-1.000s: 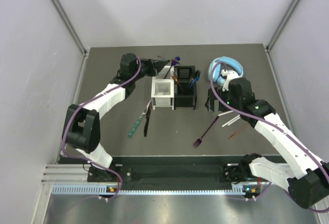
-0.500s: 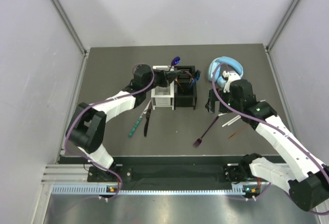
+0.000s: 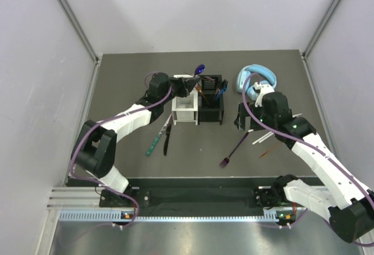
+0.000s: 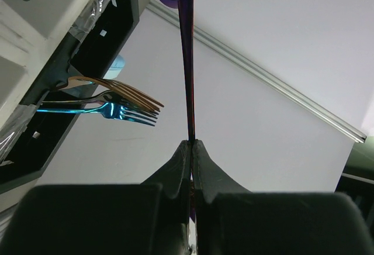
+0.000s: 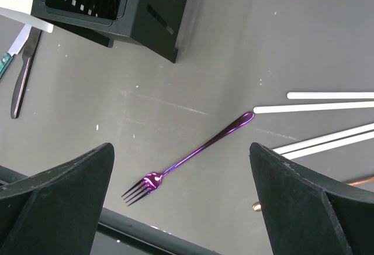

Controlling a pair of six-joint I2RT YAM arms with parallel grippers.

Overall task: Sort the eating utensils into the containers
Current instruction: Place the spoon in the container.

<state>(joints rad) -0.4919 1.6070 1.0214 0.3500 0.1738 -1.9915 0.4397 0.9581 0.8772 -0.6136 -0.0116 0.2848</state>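
Spanning the view: matte dark-grey bench (image 3: 128, 91). On it, boxy white caddy (image 3: 186, 110) w/ slotted walls, touching black caddy (image 3: 210, 112), each w/ square compartments. Left hand (image 3: 188, 85) pinched shut on thin handle of glossy purple spoon (image 4: 187, 62), up by the caddies' far end. Right hand (image 3: 243, 117) spread wide, empty, above slim shiny purple fork (image 5: 198, 152) lying flat on bench. Pale straight sticks (image 5: 315, 107) just beside fork's handle tip. Green-handled knife (image 3: 153, 144) lies left of white caddy.

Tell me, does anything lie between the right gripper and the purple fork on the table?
Nothing visible does. The right gripper hangs open above the fork, which lies uncovered on the bare table. The white sticks lie just past its handle end, not across it.
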